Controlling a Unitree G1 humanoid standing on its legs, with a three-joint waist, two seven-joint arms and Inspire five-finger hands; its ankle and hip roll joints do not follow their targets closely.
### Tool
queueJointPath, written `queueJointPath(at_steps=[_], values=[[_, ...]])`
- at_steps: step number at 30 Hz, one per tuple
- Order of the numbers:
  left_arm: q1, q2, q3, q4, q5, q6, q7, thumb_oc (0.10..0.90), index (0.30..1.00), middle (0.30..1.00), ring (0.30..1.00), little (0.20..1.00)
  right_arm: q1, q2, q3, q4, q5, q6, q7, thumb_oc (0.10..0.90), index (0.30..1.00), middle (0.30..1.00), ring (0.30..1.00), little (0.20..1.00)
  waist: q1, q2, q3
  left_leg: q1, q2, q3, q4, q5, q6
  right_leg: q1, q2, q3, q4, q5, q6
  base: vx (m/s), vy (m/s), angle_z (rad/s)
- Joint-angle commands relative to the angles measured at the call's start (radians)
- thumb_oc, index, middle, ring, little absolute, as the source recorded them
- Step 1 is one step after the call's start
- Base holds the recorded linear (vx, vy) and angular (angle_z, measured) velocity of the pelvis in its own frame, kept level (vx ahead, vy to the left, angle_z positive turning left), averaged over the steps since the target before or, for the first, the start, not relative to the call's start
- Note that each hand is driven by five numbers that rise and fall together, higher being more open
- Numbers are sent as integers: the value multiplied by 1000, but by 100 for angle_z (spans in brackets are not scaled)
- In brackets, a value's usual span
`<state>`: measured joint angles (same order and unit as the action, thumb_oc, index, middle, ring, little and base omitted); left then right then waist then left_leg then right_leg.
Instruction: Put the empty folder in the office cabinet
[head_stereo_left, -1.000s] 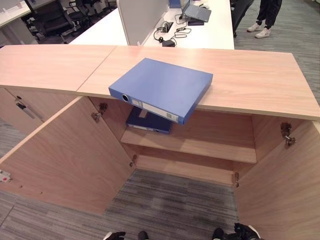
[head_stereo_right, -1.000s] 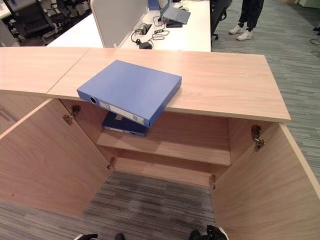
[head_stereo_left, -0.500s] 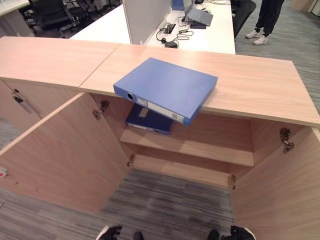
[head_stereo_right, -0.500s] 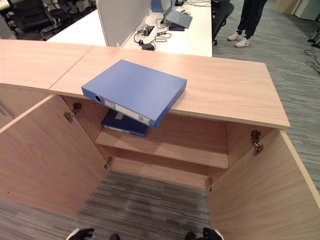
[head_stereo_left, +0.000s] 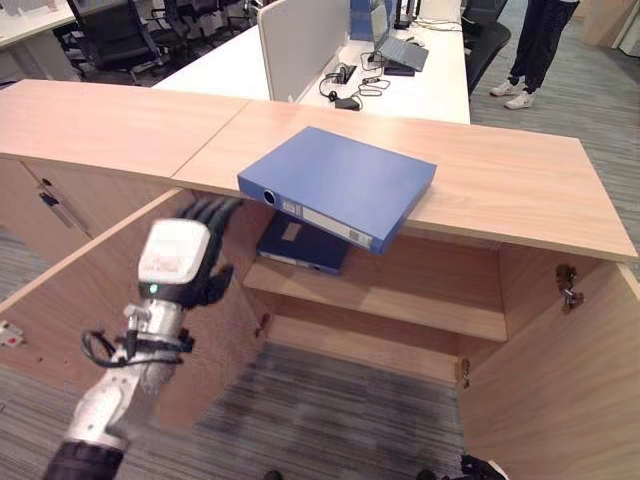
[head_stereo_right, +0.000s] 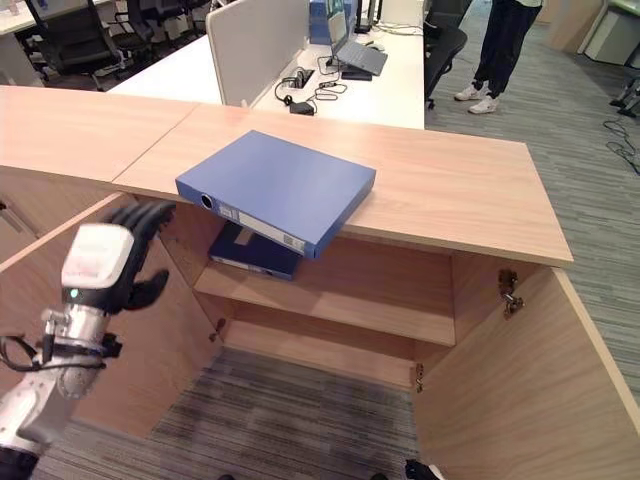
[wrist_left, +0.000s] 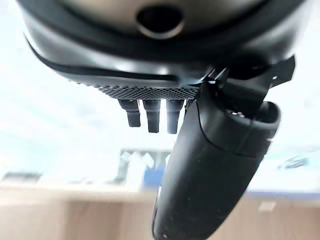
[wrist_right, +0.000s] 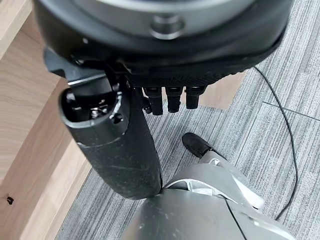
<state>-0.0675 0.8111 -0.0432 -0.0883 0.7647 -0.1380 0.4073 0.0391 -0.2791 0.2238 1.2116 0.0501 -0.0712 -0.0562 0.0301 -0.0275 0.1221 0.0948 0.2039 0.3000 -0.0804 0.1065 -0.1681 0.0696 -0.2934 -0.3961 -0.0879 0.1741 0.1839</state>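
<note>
The left hand (head_stereo_left: 178, 262) is raised in front of the open left cabinet door (head_stereo_left: 90, 300), short of the cabinet's mouth, its back to the camera and its fingers (head_stereo_left: 208, 212) loosely extended and spread, holding nothing. In its own wrist view the fingers (wrist_left: 152, 114) show as short stubs past the thumb, with nothing between them. The right hand (wrist_right: 125, 145) hangs low over the grey carpet (wrist_right: 280, 130) beside the open right cabinet door (wrist_right: 25, 115); its fingers (wrist_right: 172, 100) point down, relaxed, with nothing in their grasp.

Past the left hand, the office cabinet (head_stereo_left: 400, 290) stands open with both doors swung wide. On its inner shelf (head_stereo_left: 420, 305), at the left end, lies a dark blue folder (head_stereo_left: 300, 245), flat. Above it, on the cabinet's wooden top (head_stereo_left: 520, 190), rests the blue folder (head_stereo_left: 340, 180), flat, spine toward the camera, its near corner jutting over the front edge. Neither hand touches it.

Farther back stands a white bench (head_stereo_left: 430, 80) with a grey divider panel (head_stereo_left: 300, 40), a laptop (head_stereo_left: 400, 50) and cables. A person's legs (head_stereo_left: 535, 40) stand on the carpet beyond.
</note>
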Motion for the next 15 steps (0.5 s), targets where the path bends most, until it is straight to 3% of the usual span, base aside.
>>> queueJointPath(at_steps=[1,7,15], values=[[-157,83,20,-21,90,-17,91,800,900,900,900,900,4,5,47,5,-44,-10,17,800,900,900,900,900,3,12,18,34,-28,-58,-4,-125,15,79,-31,-36,34,-150,63,51,-12,-15],[-275,160,-54,-1,127,-8,96,800,900,900,900,900,5,-16,58,11,-54,-12,21,800,900,900,900,900,-22,25,8,50,-28,-43,-6,-125,11,85,-29,-31,29,-147,65,5,0,-9],[-401,151,-163,97,119,8,80,800,900,900,900,900,13,-24,57,6,-36,-17,16,800,900,900,900,900,-58,28,1,71,-27,-24,-7,-131,11,90,-25,-18,23,-143,66,17,-8,-9]])
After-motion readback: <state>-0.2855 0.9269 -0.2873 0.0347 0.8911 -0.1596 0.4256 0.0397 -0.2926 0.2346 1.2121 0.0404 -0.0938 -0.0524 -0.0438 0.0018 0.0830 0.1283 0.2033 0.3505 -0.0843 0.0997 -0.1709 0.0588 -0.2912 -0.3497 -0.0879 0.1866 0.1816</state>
